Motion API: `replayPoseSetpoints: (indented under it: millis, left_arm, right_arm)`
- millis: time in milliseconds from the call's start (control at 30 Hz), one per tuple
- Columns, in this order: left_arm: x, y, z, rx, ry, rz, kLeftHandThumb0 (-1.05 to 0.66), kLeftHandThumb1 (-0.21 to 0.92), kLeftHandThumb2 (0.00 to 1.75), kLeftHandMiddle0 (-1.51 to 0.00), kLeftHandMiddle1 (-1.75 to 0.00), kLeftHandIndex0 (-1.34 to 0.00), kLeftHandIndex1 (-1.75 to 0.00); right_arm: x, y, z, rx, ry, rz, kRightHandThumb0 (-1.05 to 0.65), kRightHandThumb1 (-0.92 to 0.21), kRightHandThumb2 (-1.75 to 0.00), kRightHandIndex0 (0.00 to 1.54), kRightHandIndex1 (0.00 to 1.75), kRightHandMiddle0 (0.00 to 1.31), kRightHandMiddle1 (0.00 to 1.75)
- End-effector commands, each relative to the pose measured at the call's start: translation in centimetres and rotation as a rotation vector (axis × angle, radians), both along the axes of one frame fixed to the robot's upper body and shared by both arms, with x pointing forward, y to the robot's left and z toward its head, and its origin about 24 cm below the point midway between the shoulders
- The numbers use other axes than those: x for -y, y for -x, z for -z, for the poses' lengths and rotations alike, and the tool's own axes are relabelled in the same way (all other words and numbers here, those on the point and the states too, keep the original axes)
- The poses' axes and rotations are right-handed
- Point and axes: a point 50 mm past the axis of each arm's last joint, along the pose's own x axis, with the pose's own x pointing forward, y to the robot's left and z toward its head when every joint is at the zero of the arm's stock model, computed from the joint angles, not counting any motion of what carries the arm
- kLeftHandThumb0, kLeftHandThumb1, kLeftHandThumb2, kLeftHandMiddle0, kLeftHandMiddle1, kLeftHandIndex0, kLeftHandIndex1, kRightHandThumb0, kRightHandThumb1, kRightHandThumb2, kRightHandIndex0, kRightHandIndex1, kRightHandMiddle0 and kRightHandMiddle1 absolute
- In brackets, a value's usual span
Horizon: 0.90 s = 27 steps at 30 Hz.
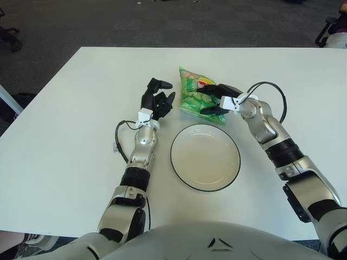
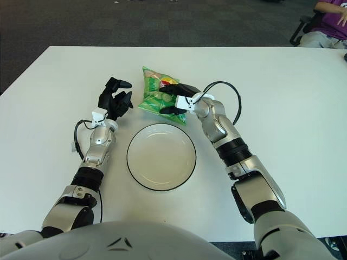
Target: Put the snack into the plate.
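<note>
1. A green snack bag (image 1: pixel 199 95) sits on the white table (image 1: pixel 65 135), just beyond the empty black-rimmed plate (image 1: pixel 205 157).
2. The right hand (image 1: pixel 217 100) is around the bag's right side, fingers not yet closed on it.
3. The left hand (image 1: pixel 157 100) shows left of the bag, fingers loosely curled, holding nothing.

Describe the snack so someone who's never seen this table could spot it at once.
On the white table, look just beyond the far rim of the round black-edged plate. There the snack bag sits, the right hand's fingers open around its right side, the left hand just to its left. It is the only bright green, crinkly thing there.
</note>
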Motion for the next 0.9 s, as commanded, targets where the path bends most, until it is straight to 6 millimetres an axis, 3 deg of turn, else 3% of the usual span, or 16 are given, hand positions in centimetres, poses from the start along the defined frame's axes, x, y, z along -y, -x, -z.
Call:
replayPoseSetpoints:
  millis: [0,133,167,233,333,667,867]
  left_arm:
    - [-0.3,0.2,0.0,0.010,-0.004,-0.018,-0.36,0.92,0.23,-0.99,-1.75,-0.51,-1.43]
    - [-0.3,0.2,0.0,0.010,-0.001,-0.020,-0.36,0.92,0.23,-0.99,-1.75,-0.51,-1.43]
    - [-0.3,0.2,0.0,0.011,0.000,-0.021,-0.36,0.92,0.23,-0.99,-1.75,-0.51,-1.43]
    - [-0.3,0.2,0.0,0.011,0.001,-0.021,-0.36,0.92,0.23,-0.99,-1.75,-0.51,-1.43]
    - [-0.3,0.2,0.0,0.012,0.002,-0.023,-0.36,0.92,0.23,-0.99,-1.75,-0.51,-1.43]
    - [-0.4,0.2,-0.1,0.018,0.005,-0.033,-0.36,0.92,0.23,-1.00,-1.75,-0.51,-1.43]
    - [-0.5,0.3,-0.1,0.021,0.006,-0.038,-0.36,0.92,0.24,-1.00,-1.75,-0.51,-1.43]
  right_arm:
    - [1.4,0.4,2.3,-0.056,0.064,0.073,-0.65,-0.92,-0.28,0.35,0.02,0.79,0.13]
    - [1.6,0.5,2.4,-0.032,0.047,0.129,-0.57,-0.92,-0.25,0.40,0.01,0.92,0.22]
    - [1.6,0.5,2.4,-0.029,0.046,0.136,-0.50,-0.92,-0.21,0.41,0.01,0.81,0.61]
    - [1.6,0.5,2.5,-0.026,0.046,0.144,-0.44,-0.92,-0.19,0.42,0.00,0.70,0.96]
    - [1.8,0.6,2.6,-0.022,0.052,0.153,-0.40,-0.92,-0.17,0.44,0.01,0.63,1.21]
    - [2.2,0.9,3.3,-0.032,0.077,0.181,-0.37,-0.92,-0.23,0.49,0.01,0.52,1.40]
    - [2.3,0.8,4.7,-0.021,0.099,0.212,-0.37,-0.92,-0.24,0.68,0.10,0.50,1.41]
